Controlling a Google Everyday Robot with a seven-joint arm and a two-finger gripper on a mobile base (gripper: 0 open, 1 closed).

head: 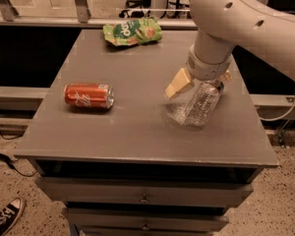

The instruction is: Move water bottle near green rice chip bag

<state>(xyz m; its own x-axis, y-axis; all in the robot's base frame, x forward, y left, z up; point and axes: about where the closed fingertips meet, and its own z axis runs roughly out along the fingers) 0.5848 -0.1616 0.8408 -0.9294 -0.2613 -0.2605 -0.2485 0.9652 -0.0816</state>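
The water bottle (195,105) lies on its side at the right of the grey table (137,127), its cap end pointing away and hidden under the wrist. My gripper (200,85) reaches down over the bottle's upper end. Its tan fingers (178,84) stand apart, one on each side of the bottle's neck, and it is open. The green rice chip bag (132,32) lies at the table's far edge, left of the arm and well apart from the bottle.
An orange soda can (89,95) lies on its side at the left of the table. A railing (83,19) runs behind the far edge. Drawers (142,198) sit below the tabletop. A shoe (5,217) is on the floor at lower left.
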